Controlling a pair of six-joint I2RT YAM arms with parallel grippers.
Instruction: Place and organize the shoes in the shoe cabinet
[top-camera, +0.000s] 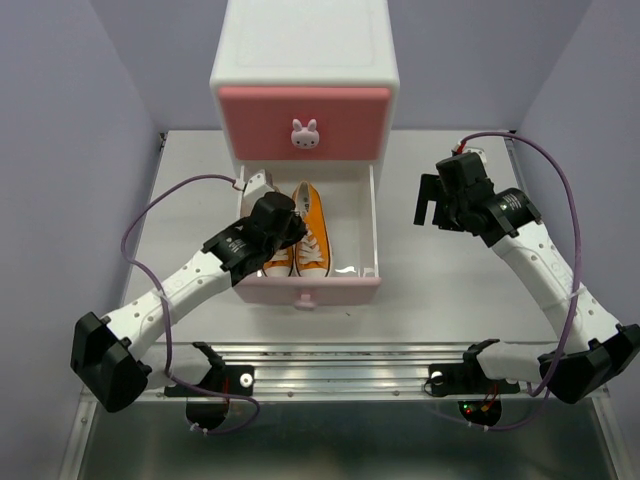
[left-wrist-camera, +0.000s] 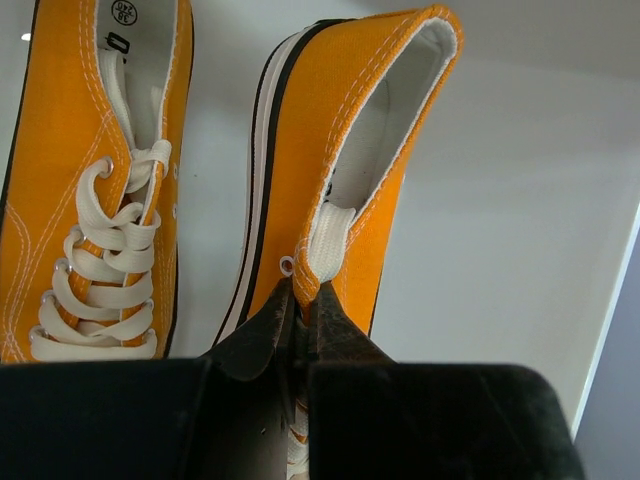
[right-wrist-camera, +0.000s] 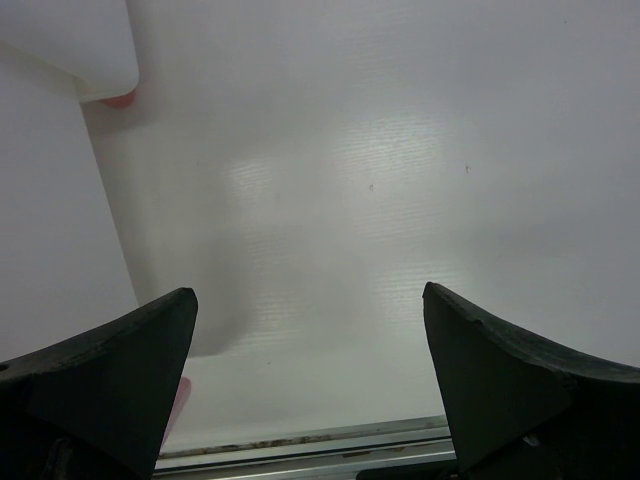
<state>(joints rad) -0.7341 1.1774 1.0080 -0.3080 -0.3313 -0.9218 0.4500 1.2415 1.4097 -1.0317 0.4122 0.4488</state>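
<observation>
My left pincer (left-wrist-camera: 305, 300) is pinched almost closed on the collar of an orange shoe (left-wrist-camera: 345, 170), just by the top eyelet. That shoe leans on its edge, with its sole turned toward its mate (left-wrist-camera: 95, 190), which lies flat beside it. Both sit inside the open lower drawer (top-camera: 376, 225) of the shoe cabinet (top-camera: 305, 60); the upper drawer (top-camera: 345, 120) is shut. My right pincer (top-camera: 440, 205) hangs wide and empty over the desk (top-camera: 450, 290), to the right of the cabinet. I judge I am settling the orange pair. Next I should tip this shoe level, let go and lift clear. The white pair is not in view.
</observation>
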